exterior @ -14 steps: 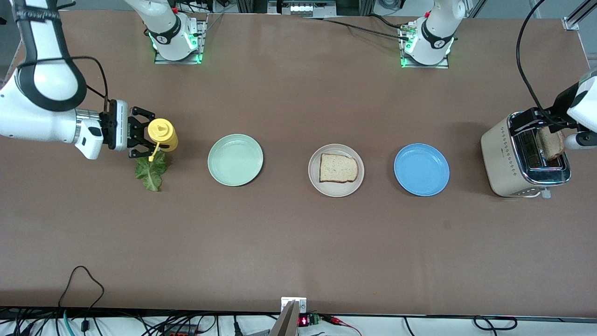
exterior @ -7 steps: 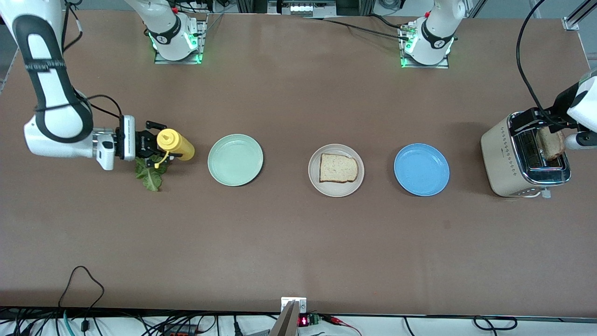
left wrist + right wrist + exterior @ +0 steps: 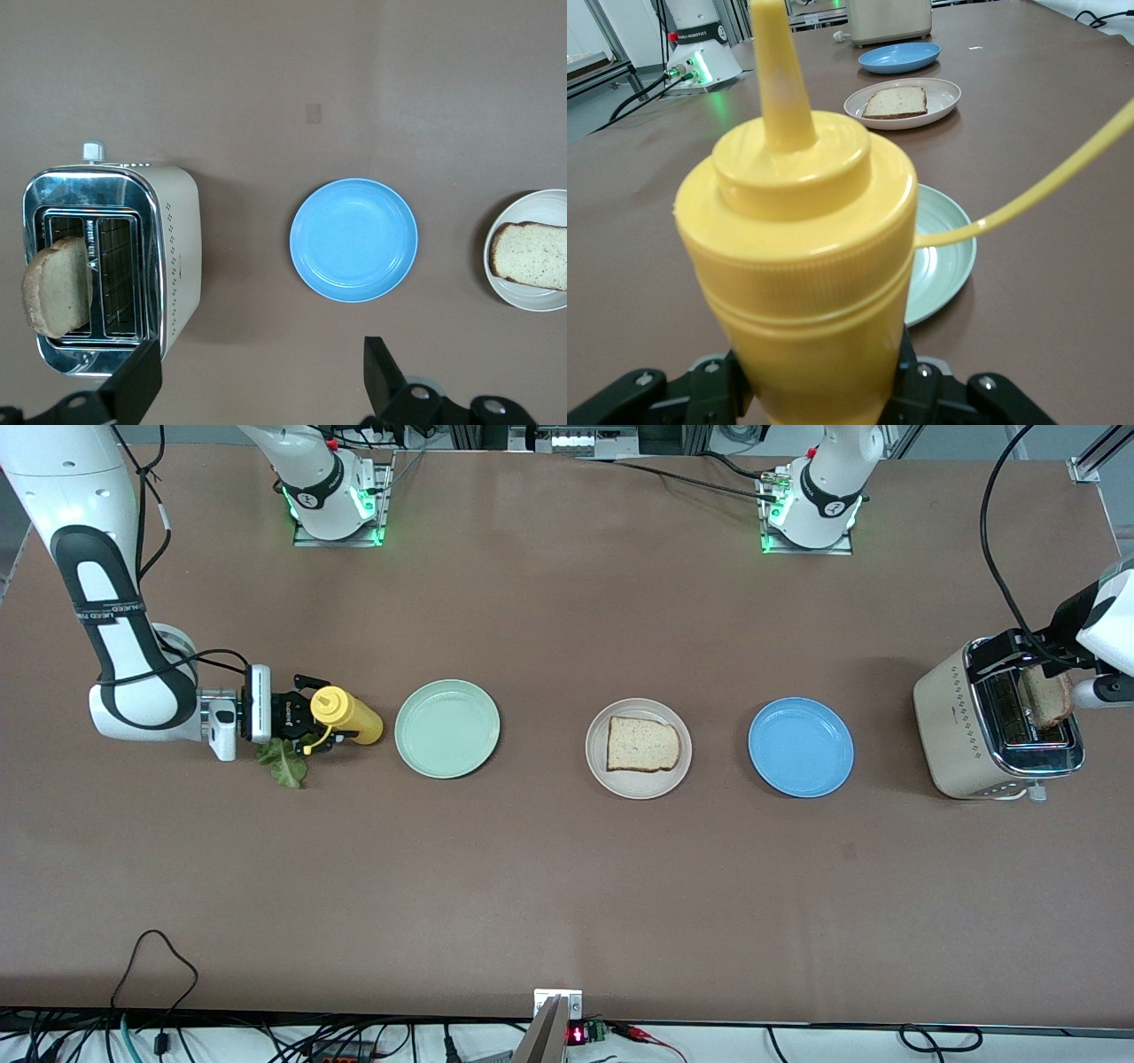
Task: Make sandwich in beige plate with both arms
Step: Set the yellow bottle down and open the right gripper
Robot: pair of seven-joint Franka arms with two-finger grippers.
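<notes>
Brown counter: carries three round plates in a row, a toaster and the items below.

Round, shallow beige plate: middle of the row, between the mint-green plate toward the right arm's end and the blue plate toward the left arm's end. Well apart from both.

Square-ish slice of light brown bread with darker crust: lies flat on the beige plate, single layer, nothing on top.

Second slice of toasted brown bread: stands up out of a slot of the cream and chrome two-slot toaster at the left arm's end of the counter.

Ruffled green lettuce leaf: flat on the counter at the right arm's end, partly under the right gripper, near the mint-green plate.

Yellow plastic squeeze bottle with a pointed nozzle: tilted, gripped at its body, over the counter just beside the mint-green plate.

Right gripper: jaws clenched on the yellow bottle, above the lettuce.

Left gripper: over the toaster's end of the counter; jaws spread wide, grasping nothing.
</notes>
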